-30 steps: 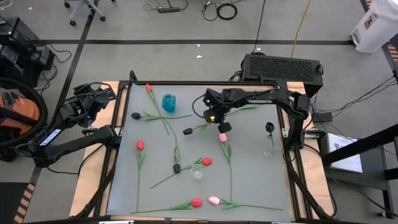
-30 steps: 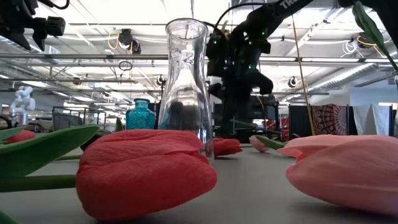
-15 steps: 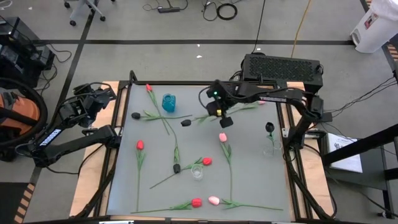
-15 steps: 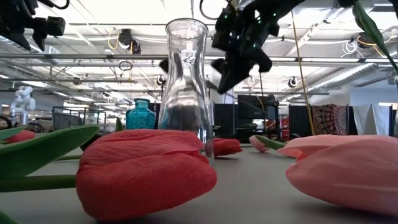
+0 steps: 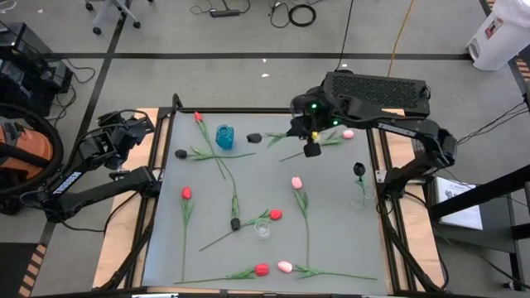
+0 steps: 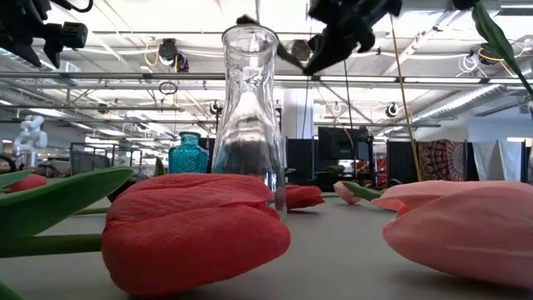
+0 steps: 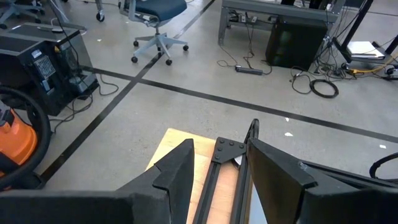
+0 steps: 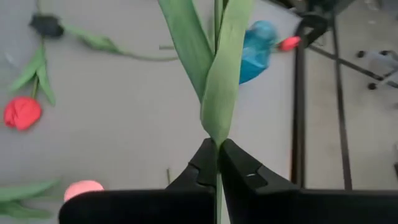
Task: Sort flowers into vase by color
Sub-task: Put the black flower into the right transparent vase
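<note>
Over the grey table (flowers scattered), right fingers clench a black tulip.

Overhead, table-level, two wrist views

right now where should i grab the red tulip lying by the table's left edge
Grip the red tulip by its thin stem, about midway, below the leaf. Come straight down with the fingers straddling it: it lies flat and straight on the table, bare surface either side, and the round bud would likely slip.
</note>
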{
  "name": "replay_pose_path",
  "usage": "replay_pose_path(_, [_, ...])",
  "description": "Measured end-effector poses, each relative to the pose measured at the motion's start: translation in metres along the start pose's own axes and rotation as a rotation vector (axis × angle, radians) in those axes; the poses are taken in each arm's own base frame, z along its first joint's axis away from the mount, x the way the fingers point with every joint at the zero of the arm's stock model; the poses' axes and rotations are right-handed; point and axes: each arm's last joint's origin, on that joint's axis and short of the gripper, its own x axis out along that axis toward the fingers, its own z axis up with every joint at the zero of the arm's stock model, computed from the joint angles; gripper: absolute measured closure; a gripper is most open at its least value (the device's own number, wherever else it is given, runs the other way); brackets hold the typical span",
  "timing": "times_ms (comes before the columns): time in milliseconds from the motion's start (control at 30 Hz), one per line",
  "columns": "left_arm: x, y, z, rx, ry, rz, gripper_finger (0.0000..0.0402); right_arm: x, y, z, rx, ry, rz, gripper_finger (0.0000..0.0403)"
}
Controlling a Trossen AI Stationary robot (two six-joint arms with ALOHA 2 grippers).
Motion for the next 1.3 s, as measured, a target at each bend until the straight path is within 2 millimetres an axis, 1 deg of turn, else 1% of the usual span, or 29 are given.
replay_pose_path(333, [0.000,0.000,0.000,0.000,0.000,0.000,0.0245,-0.058,-0.003,0.001,0.087,-0.099,-0.115,0.0402])
replay_pose_path(600, [0.000,0.000,0.000,0.000,0.001,0.000,0.0245,-0.106,0.003,-0.003,0.141,-0.158,-0.191,0.0402])
replay_pose_path(1000, [0.000,0.000,0.000,0.000,0.000,0.000,0.0245,-0.181,0.034,-0.016,0.136,-0.254,-0.301,0.0402])
replay_pose_path(1300, [0.000,0.000,0.000,0.000,0.000,0.000,0.0245,-0.225,0.062,-0.031,0.237,-0.321,-0.359,0.0403])
